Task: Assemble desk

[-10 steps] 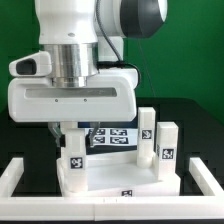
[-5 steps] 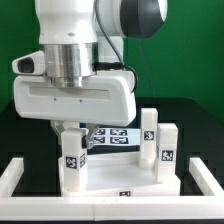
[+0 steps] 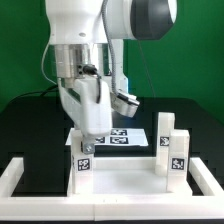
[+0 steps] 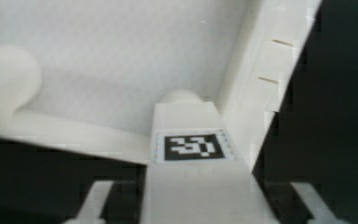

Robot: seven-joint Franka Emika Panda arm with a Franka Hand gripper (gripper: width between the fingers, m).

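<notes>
The desk's flat white top panel [image 3: 122,180] lies on the black mat with four short white legs standing on it. One tagged leg [image 3: 83,163] is at the exterior view's left corner, another is behind it, and two legs [image 3: 160,135] [image 3: 178,152] stand at the right. My gripper [image 3: 86,143] comes down over the left leg. In the wrist view the gripper [image 4: 202,197] straddles this leg [image 4: 195,150]. Its fingers [image 4: 101,200] stand on either side. The jaws are closed on the leg. The top panel [image 4: 105,80] shows beyond the leg.
The marker board [image 3: 122,138] lies flat behind the desk. A large white rail [image 3: 18,178] frames the black mat at the front and sides. The arm's body hides the mat behind the left leg.
The hand has turned about its vertical axis, from broadside to edge-on. The desk top and its legs have shifted a little toward the exterior view's right.
</notes>
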